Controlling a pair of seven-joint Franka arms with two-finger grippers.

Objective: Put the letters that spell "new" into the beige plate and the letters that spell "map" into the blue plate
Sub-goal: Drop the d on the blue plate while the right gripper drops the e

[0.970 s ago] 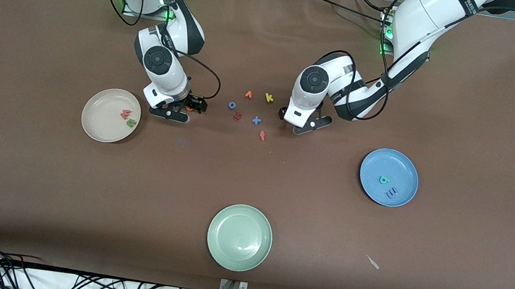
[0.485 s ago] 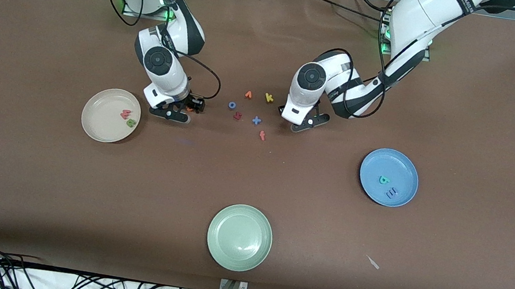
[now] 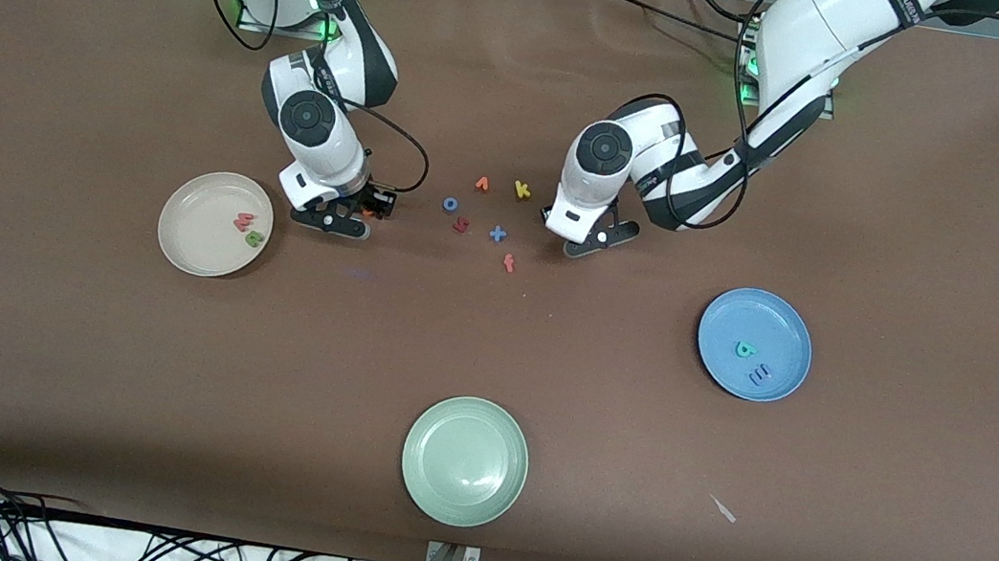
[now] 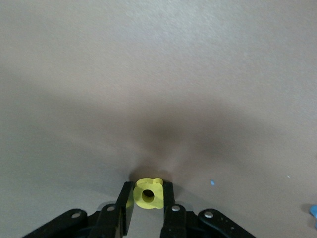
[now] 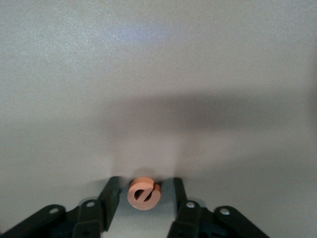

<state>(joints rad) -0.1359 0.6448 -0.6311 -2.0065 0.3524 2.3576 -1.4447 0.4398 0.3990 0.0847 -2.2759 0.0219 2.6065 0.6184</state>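
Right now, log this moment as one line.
left hand: shut on yellow p | right hand: open around orange e

Both arms reached down to the table, wrists bent low. The left gripper (image 4: 147,203) had its fingers (image 4: 128,208) pressed together on a small piece. The right gripper (image 5: 144,203) stood low with its fingers (image 5: 110,198) apart.

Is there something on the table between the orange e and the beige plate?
Nothing visible. The orange e sits between the right hand's fingers, and only bare table separates it from the beige plate.
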